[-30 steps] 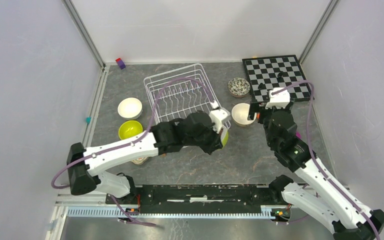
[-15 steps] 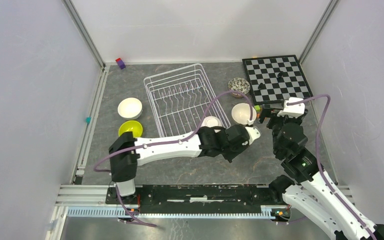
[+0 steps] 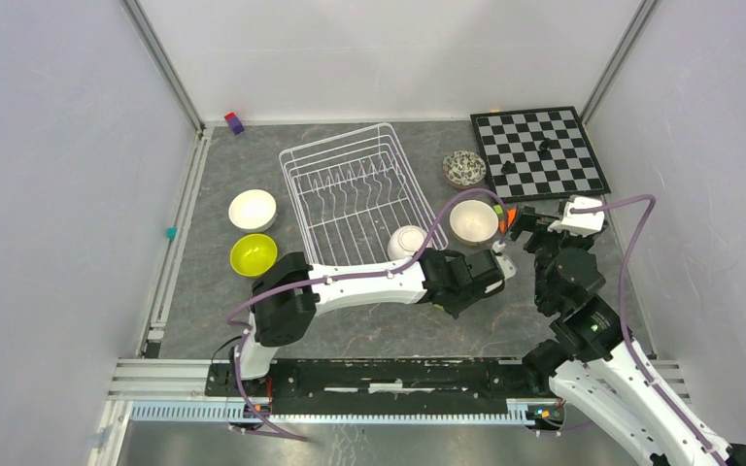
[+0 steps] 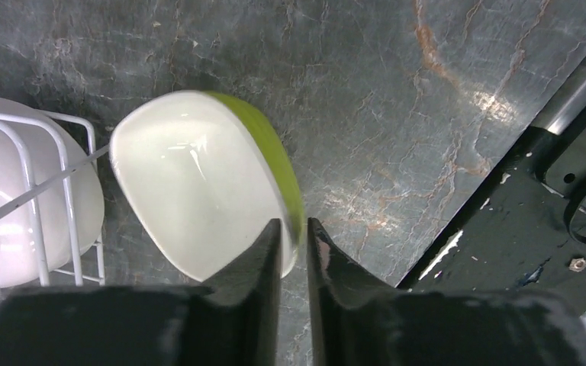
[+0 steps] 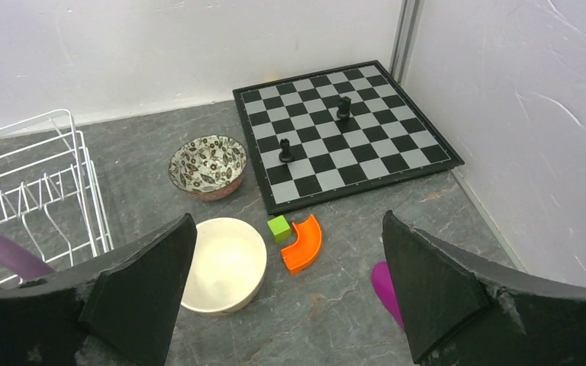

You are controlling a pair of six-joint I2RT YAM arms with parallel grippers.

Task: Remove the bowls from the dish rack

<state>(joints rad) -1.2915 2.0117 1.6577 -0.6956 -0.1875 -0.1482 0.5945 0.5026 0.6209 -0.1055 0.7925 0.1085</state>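
So, a lime green bowl [image 4: 198,183] is being let go, its rim between the opening left gripper [image 4: 294,240] fingers, just off the dish rack [image 3: 350,189]'s near right corner. The right gripper [image 5: 286,221] is seen spread wide to the rack's right, near a cream bowl [image 5: 225,263].

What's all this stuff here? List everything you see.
dish rack: one, white, mid-table
racked bowl: one, white, rack's near-right corner
white bowl: one, white, left of rack
green bowl: one, lime, left of rack
cream bowl: one, cream, right of rack
chessboard: one, black-white, back right
chess pieces: two, black, on chessboard
patterned bowl: one, floral, beside chessboard
released bowl: one, lime, at left gripper
orange block: one, orange, by cream bowl
green cube: one, green, beside orange block
purple block: one, purple, back-left corner
left gripper: one, black, opening, letting go of bowl
right gripper: one, black, open
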